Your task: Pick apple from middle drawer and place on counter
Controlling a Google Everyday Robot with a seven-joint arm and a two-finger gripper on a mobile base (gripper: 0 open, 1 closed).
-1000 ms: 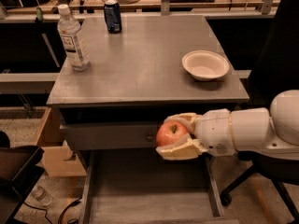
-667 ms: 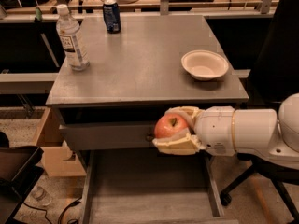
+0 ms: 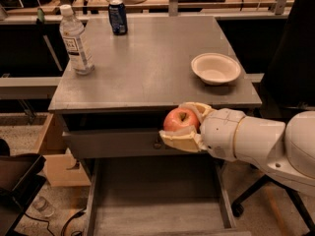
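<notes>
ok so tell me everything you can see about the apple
The apple is small, round and red, paler and yellowish around the stem dimple, with a smooth, slightly glossy skin. Its stem dimple faces up and toward the camera. The tool is shut on it, with one tan finger curving over its top and another under its base. Nothing else appears to touch it. It hangs in the air in front of the cabinet, about level with the front edge of the counter and above the open middle drawer.
</notes>
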